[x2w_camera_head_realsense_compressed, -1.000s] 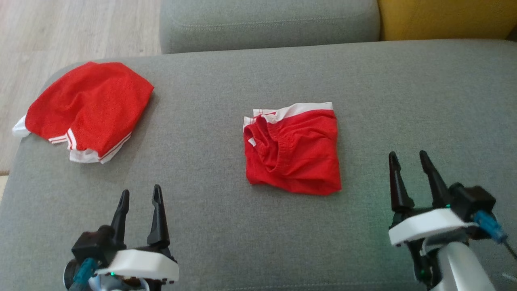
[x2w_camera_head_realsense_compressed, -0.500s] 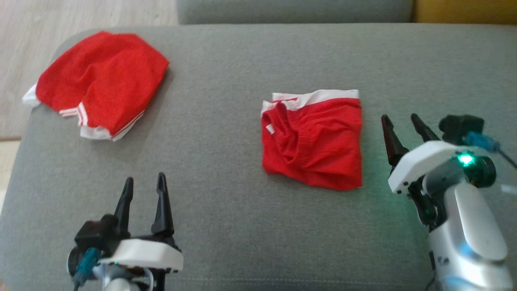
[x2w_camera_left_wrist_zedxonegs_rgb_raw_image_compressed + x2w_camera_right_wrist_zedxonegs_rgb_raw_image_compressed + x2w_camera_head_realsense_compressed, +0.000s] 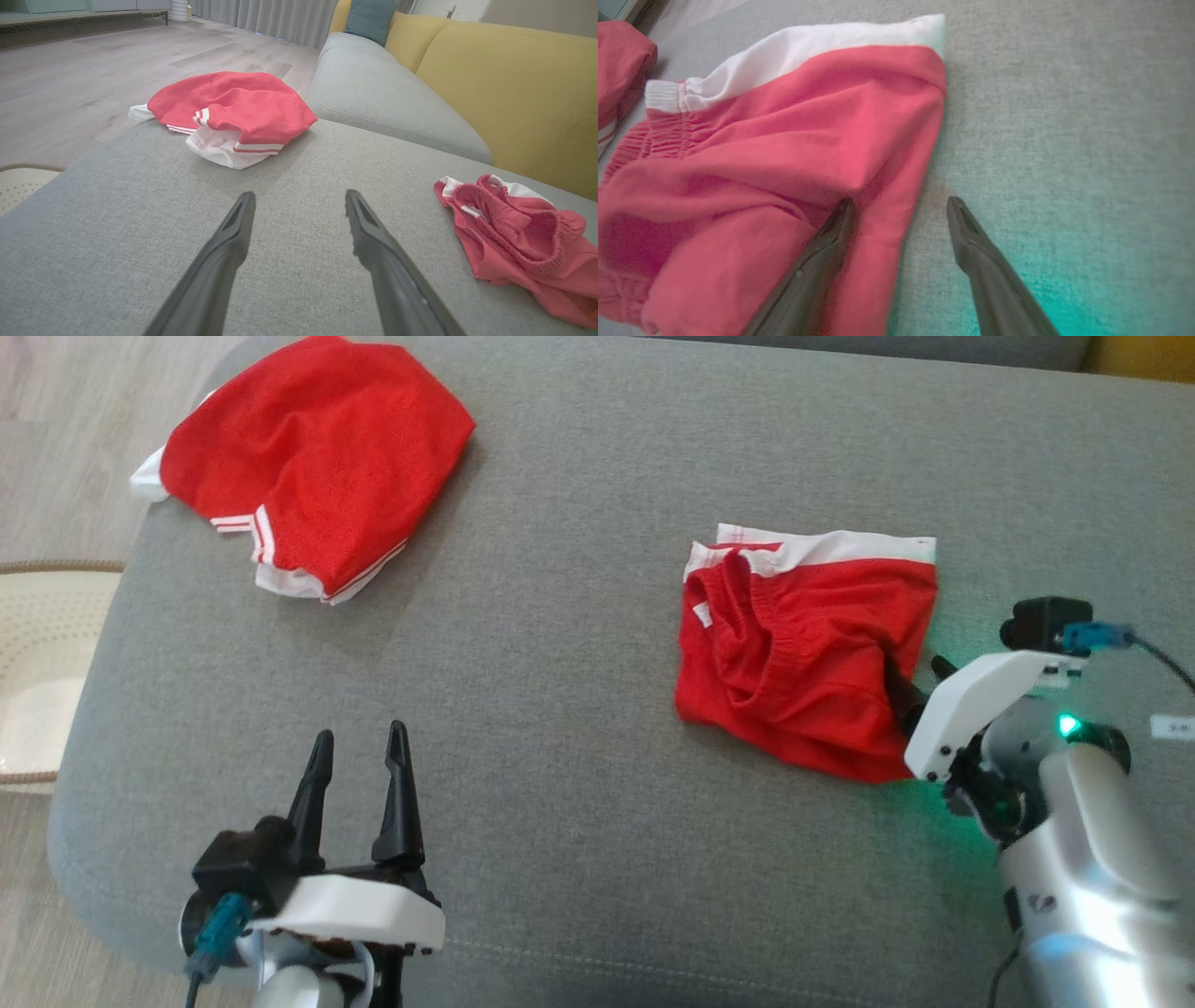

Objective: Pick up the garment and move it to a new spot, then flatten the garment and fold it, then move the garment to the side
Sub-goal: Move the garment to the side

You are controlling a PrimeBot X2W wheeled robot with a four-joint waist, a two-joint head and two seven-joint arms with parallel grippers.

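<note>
Red garment [image 3: 784,140] sits partly inside the spread right pincer [image 3: 899,200], fingers [image 3: 899,693] half-hidden; left pincer [image 3: 299,196] spread.

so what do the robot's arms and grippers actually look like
The left gripper and right gripper each have two long, tapering black fingers on a white plate, with a black camera block and a teal cable plug. The right forearm is silver-white with a green light.

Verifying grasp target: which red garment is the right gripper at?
The red garment with the broad white band; the right gripper straddles its edge, jaws open. The striped garment lies at the far-left corner.
</note>
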